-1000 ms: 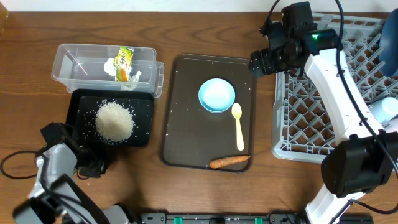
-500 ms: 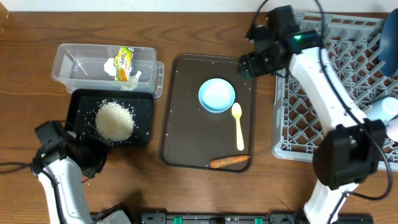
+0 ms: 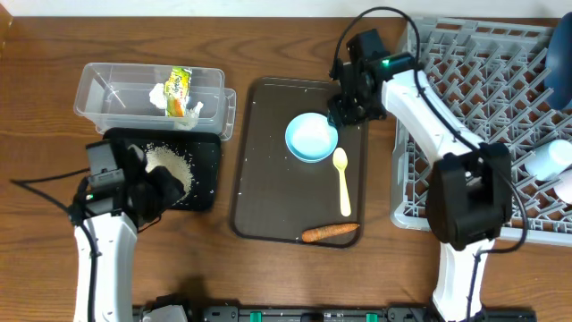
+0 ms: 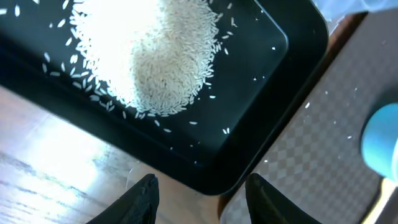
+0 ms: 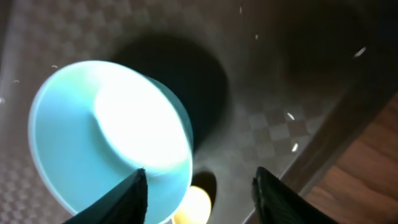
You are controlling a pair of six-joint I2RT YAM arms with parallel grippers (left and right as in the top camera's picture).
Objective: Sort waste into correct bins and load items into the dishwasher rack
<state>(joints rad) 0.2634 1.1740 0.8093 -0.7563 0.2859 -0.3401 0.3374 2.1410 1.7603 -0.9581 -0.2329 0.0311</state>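
Nearest to us, the orange carrot piece lies along the near edge of the brown serving tray. The pale yellow spoon lies lengthwise just beyond it, its scoop end close to the light-blue bowl, which stands upright on the same tray.

To the left, the left gripper hovers over the near right part of the shallow black tray. Its 2 fingers stand apart with nothing between them. The heap of white rice grains sits in that tray, with loose grains scattered around it, and from overhead the gripper hides part of the heap.

Beyond the black tray, the clear plastic tub holds the yellow-green-orange wrapper and the crumpled white tissue, the 2 lying against each other.

The right gripper hangs over the far right rim of the bowl, jaws parted and gripping nothing, and we cannot tell whether a finger touches the rim.

On the right, the grey dishwasher rack runs from near to far. A pale cup lies at its right side, and the dark blue bowl shows at its far right edge.
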